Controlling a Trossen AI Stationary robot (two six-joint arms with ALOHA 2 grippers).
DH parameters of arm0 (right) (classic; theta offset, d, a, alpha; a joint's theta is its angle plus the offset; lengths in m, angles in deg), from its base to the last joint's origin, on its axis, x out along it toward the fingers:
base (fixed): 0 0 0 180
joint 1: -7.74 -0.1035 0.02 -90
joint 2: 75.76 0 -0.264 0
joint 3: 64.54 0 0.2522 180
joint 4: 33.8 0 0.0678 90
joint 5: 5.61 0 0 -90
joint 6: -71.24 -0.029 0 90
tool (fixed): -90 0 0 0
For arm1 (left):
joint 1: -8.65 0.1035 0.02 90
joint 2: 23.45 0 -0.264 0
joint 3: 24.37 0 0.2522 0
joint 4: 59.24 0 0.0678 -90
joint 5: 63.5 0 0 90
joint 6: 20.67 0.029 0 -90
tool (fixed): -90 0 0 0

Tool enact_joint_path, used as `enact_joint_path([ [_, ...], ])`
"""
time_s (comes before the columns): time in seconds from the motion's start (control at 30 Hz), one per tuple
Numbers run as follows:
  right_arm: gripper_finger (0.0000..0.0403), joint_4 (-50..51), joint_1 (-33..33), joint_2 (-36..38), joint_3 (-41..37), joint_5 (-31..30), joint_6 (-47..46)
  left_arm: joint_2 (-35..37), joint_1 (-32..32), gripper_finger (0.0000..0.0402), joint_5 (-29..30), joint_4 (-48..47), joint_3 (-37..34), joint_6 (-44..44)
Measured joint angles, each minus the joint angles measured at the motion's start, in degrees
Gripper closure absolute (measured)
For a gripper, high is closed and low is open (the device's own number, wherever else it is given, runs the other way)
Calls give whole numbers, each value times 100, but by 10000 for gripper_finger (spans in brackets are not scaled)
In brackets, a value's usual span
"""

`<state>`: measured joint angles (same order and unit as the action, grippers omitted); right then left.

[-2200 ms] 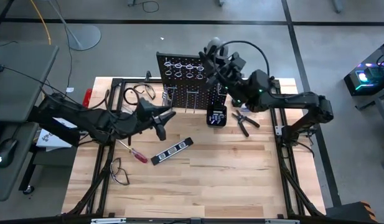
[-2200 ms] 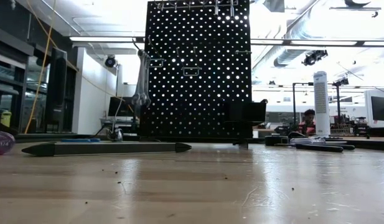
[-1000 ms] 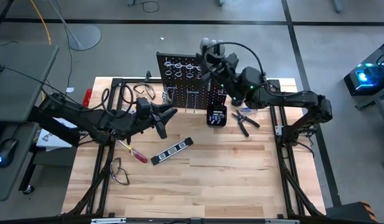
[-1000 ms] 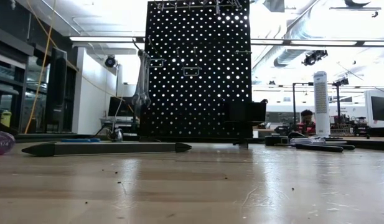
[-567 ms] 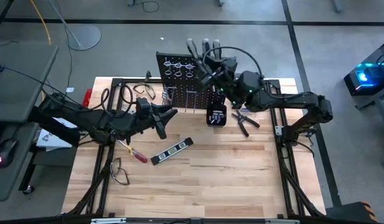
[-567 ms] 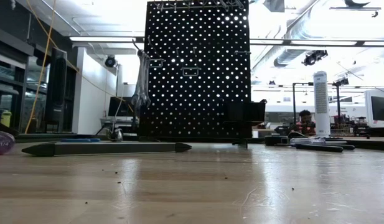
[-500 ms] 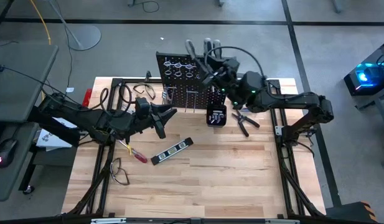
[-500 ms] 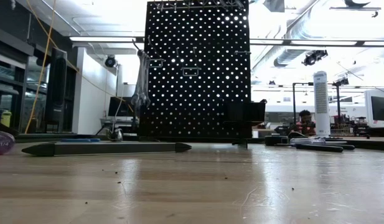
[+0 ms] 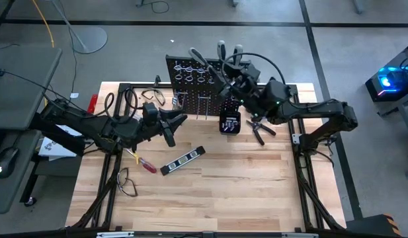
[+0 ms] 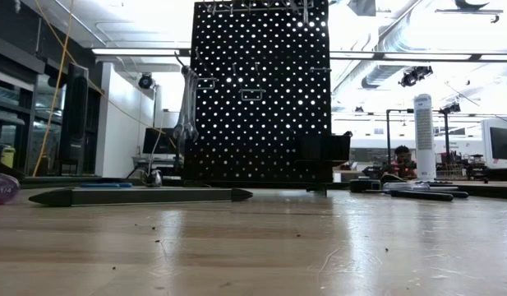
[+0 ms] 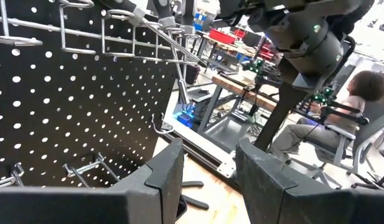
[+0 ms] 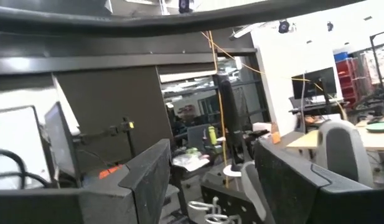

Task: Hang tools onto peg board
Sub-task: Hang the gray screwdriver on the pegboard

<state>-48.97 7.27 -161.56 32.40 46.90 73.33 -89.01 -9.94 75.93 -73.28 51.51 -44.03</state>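
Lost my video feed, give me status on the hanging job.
Right pincer open above black perforated peg board. Left pincer empty, facing board front. Silver wrenches hanging; red-handled screwdriver on wooden table.

Both arms are dark, nearly black, built of chunky angular links with rounded joint housings. The right arm (image 9: 303, 109) carries a black cable looping in an arc over its forward links, and a small green light glows on its wrist housing. The left arm (image 9: 91, 125) is the same matte black, with cabling trailing near its base. Each arm's fingers (image 11: 170, 174) are flat, dark grey, blocky slabs with bevelled edges.
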Motion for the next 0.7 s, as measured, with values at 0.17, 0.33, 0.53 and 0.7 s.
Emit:
enact_joint_path([
  [0.17, 180, 210, -143, 38, 245, 272, 74, 0, 15, 273, 0, 437, 0, 135],
  [0.33, 180, 938, -392, 38, 746, 614, 595, -6, 270, 273, -136, 1309, 223, 1373],
  [0.53, 180, 1545, -802, 42, 1320, 464, 1243, -280, 1283, 273, -244, 371, 1650, 1913],
  [0.7, 180, 2108, -1142, 42, 1633, -69, 1463, -852, 2684, 273, -2355, -1773, 3361, 276],
])
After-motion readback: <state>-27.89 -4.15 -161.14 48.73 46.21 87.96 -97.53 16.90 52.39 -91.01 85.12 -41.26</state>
